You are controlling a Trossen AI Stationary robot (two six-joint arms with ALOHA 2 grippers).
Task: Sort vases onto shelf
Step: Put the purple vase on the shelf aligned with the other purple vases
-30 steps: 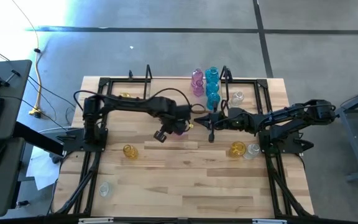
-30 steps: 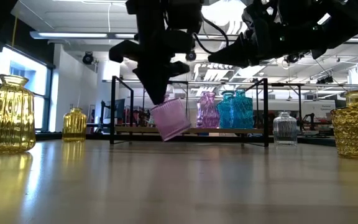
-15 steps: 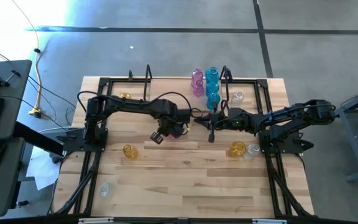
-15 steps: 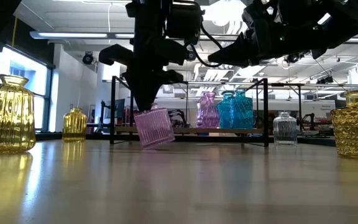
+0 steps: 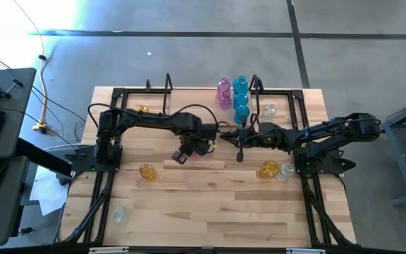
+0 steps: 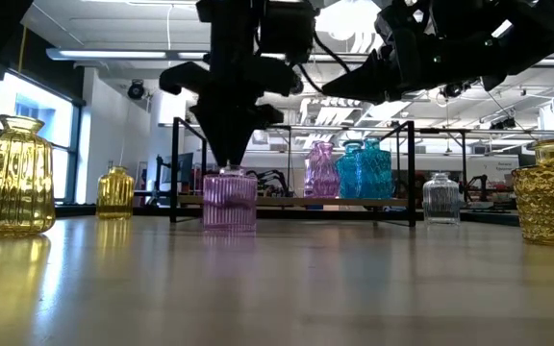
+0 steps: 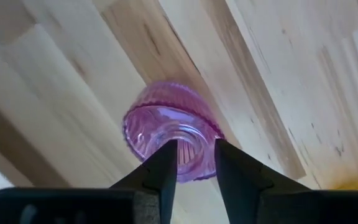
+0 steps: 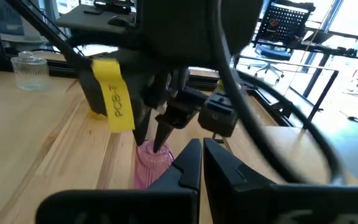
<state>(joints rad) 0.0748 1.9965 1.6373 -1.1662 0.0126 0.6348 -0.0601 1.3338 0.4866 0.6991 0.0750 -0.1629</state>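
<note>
A pink ribbed vase (image 6: 229,202) (image 7: 166,124) stands upright on its base on the tabletop, in front of the shelf (image 6: 282,202). My left gripper (image 7: 194,152) (image 6: 227,159) points straight down at its mouth, its fingertips a little apart. On the shelf stand two pink vases (image 6: 319,171) and blue vases (image 6: 364,169). My right gripper (image 8: 202,155) is shut and empty. It hangs level in the air to the right of the left one, near the shelf's right post (image 5: 242,135). My left gripper comes at the pink vase's mouth (image 7: 194,140) from above, with a finger (image 7: 166,165) on either side of the neck opening. Whether the fingers touch the glass, I cannot tell. The vase stands on the table by itself.
Amber vases stand at the near left (image 5: 146,171), the right (image 5: 269,169) and the far left (image 5: 141,109). Clear vases stand at the right (image 5: 285,171), by the shelf's right end (image 5: 268,110) and near the front left (image 5: 118,214). Bare wood (image 5: 210,204) lies toward the near edge.
The pink vase hung tilted below my left gripper, clear of the table. It has swung a little toward the table's left, come down, and now stands upright on its base. My left gripper has tipped to point straight down.
</note>
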